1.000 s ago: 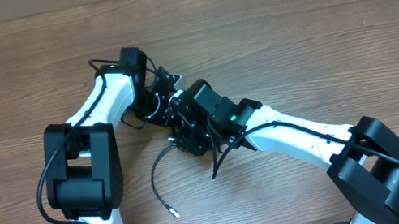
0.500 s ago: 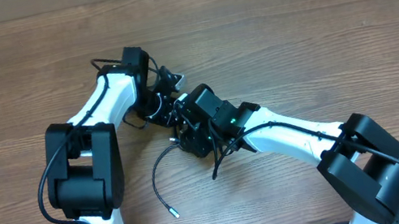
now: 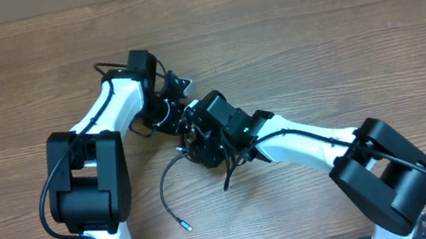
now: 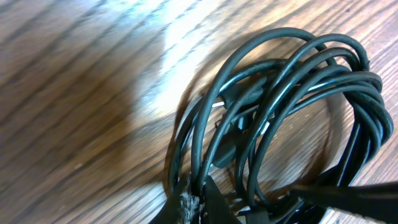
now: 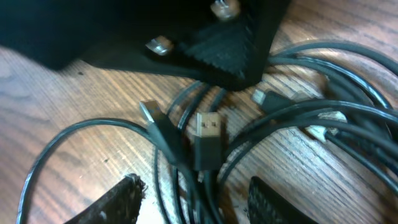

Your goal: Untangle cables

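Observation:
The cables (image 4: 292,93) are a bundle of thin black loops lying on the wooden table (image 3: 339,36). My left gripper (image 4: 198,198) is shut on a couple of strands at the bundle's near edge. In the overhead view the left gripper (image 3: 170,112) and the right gripper (image 3: 196,140) meet over the bundle, which they mostly hide. My right gripper (image 5: 196,199) is open, its fingers (image 5: 118,199) standing on either side of several strands without pinching them. Two USB plugs (image 5: 208,127) lie just ahead of it. One loose cable end (image 3: 166,189) curves toward the front, ending in a silvery tip (image 3: 186,225).
The left gripper's black body (image 5: 205,31) fills the top of the right wrist view, very close to the right fingers. The right arm's own cable loops out beside its gripper. Bare wood surrounds both arms.
The right arm has swung slightly left, bringing its gripper closer into the bundle, and its jaws have opened a little wider. The left gripper keeps its hold in place.

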### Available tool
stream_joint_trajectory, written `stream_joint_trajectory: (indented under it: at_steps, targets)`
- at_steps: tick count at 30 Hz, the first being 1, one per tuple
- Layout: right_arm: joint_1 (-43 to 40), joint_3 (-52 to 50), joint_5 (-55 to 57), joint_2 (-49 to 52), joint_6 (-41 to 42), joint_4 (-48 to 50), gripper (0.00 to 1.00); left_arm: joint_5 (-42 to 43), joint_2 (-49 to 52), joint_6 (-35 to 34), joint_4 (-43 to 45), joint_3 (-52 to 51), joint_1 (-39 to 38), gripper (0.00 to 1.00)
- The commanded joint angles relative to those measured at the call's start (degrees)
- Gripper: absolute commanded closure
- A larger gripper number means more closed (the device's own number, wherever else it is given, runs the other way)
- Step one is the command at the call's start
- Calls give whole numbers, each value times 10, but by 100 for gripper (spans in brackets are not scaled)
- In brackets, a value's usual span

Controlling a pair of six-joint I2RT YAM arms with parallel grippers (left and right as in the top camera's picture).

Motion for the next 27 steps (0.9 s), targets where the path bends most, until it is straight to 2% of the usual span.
stream_joint_trajectory:
  at_steps: [1, 4, 12, 16, 18, 27]
  targets:
    - [3, -7, 5, 23, 22, 11, 53, -7, 7, -7, -1, 11, 9, 94]
    - [3, -6, 5, 23, 24, 14, 60, -5, 7, -9, -1, 11, 12, 94]
    - [3, -7, 6, 23, 24, 13, 58, 23, 7, -9, 0, 11, 12, 93]
    - [3, -6, 18, 24, 39, 15, 75, 25, 7, -9, 0, 11, 12, 93]
    - [3, -7, 34, 24, 54, 15, 80, 25, 7, -9, 0, 11, 12, 92]
    - [-4, -6, 69, 24, 98, 15, 90, 14, 7, -9, 0, 11, 12, 91]
